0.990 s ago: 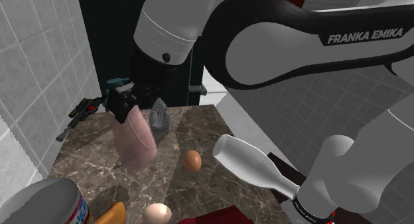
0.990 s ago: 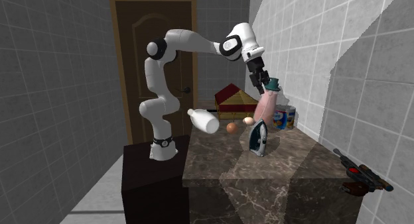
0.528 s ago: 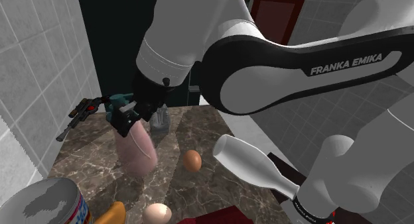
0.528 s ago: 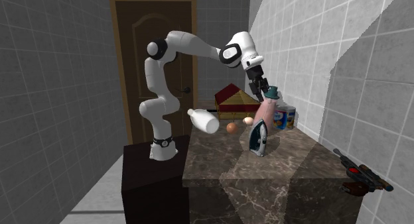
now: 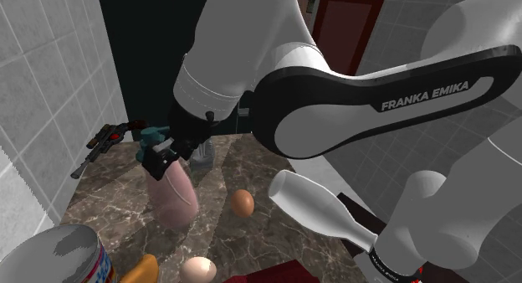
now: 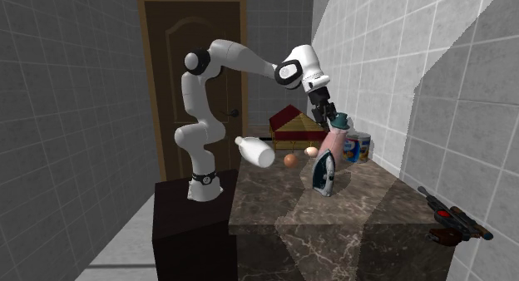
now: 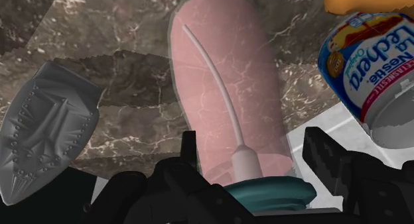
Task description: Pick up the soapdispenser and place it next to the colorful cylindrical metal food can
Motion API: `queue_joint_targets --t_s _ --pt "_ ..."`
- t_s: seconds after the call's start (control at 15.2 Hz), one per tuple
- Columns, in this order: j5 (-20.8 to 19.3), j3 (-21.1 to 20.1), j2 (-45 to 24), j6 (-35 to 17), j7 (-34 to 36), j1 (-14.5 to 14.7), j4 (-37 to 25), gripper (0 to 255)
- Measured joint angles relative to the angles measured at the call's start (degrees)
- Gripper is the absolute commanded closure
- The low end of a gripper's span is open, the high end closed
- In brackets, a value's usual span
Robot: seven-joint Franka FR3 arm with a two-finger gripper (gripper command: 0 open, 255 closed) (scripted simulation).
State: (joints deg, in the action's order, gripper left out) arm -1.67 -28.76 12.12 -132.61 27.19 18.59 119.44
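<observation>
The soap dispenser has a translucent pink body and a teal pump top. My gripper is shut on its neck just under the teal top and holds it a little tilted over the marble counter. In the wrist view the black fingers clasp the teal collar, and the pink body runs away from my gripper. The colourful food can stands close beside the dispenser's base. The can is at the counter's near corner. From the second exterior view, dispenser and can are near the tiled wall.
A grey iron stands just behind the dispenser. A brown egg, a pale egg, an orange object and a lying white bottle are nearby. A toy gun lies at the far end, a red and yellow box by the door.
My gripper has come down with the soap dispenser and drifted towards the can end of the counter. The dispenser hangs lower over the marble than before. Nothing else has moved.
</observation>
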Motion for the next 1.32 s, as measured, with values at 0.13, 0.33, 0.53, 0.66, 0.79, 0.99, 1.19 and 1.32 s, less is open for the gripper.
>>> queue_joint_targets --t_s 0.13,0.33,0.53,0.66,0.79,0.99,1.19,1.32 --pt "-0.01 0.0 -0.01 -0.02 0.01 0.0 0.01 255" --pt "-0.02 -0.01 -0.01 -0.03 0.02 0.0 -0.01 0" --pt "-0.02 -0.01 0.01 -0.04 0.02 0.0 -0.03 0" --pt "0.34 0.19 0.52 0.81 -0.3 0.07 -0.43 0" --pt "1.33 0.59 2.25 3.81 -0.9 0.39 -1.92 0" --pt "2.49 1.26 4.25 6.13 -1.78 0.74 -2.4 0" --pt "2.58 1.27 4.43 6.47 -1.78 0.8 -2.54 0" --pt "2.59 1.28 4.45 6.51 -1.78 0.81 -2.55 0"
